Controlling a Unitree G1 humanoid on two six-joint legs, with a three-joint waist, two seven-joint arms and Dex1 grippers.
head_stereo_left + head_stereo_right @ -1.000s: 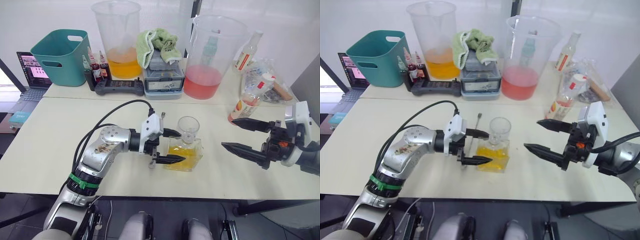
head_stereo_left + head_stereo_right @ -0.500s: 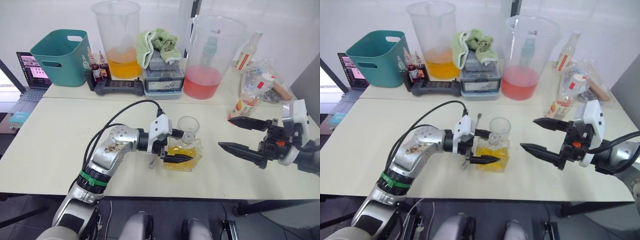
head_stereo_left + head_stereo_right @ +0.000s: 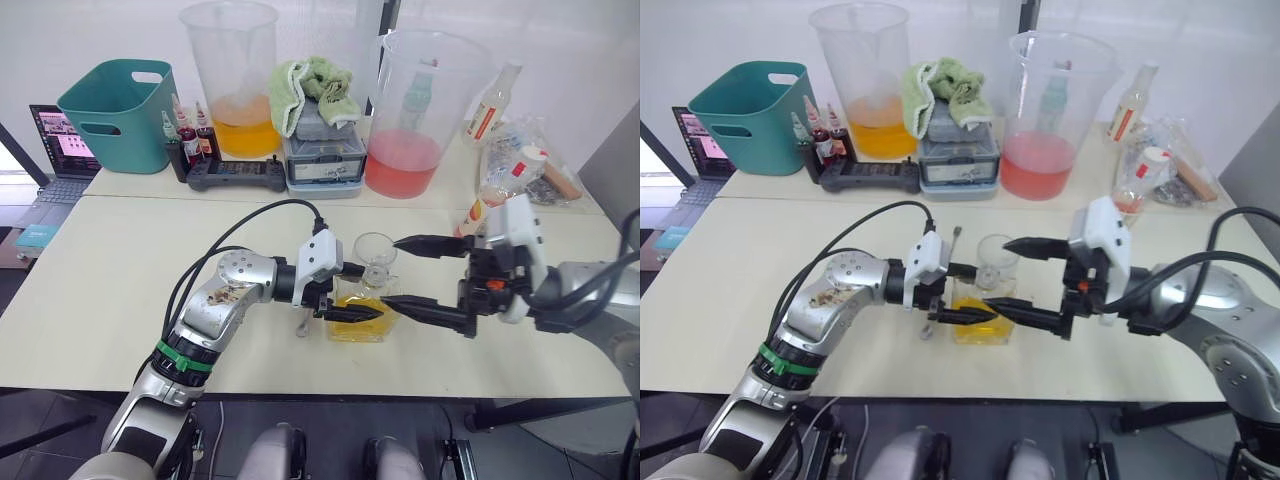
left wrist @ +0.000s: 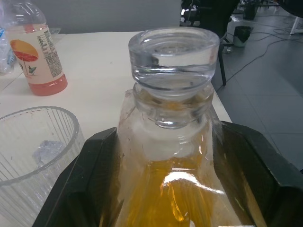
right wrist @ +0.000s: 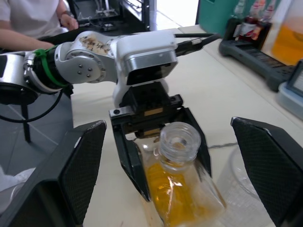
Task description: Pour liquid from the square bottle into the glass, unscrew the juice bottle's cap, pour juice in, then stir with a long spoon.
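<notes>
Clasping the square clear glass bottle of amber liquid [image 3: 365, 310] at frame centre, the left gripper [image 3: 355, 292] needed a firm hold while the wide-spread right gripper [image 3: 400, 272] aimed for its round stopper [image 5: 179, 138].

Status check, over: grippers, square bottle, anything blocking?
Left gripper shut on square bottle, stopper on. Right gripper open, facing the bottle. Glass close behind bottle, in the way.

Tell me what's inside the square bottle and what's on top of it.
The square bottle holds amber liquid in its lower part. A clear glass stopper sits in its neck. The left pincer stands around the body, hiding its sides, so the exact liquid level cannot be seen.
</notes>
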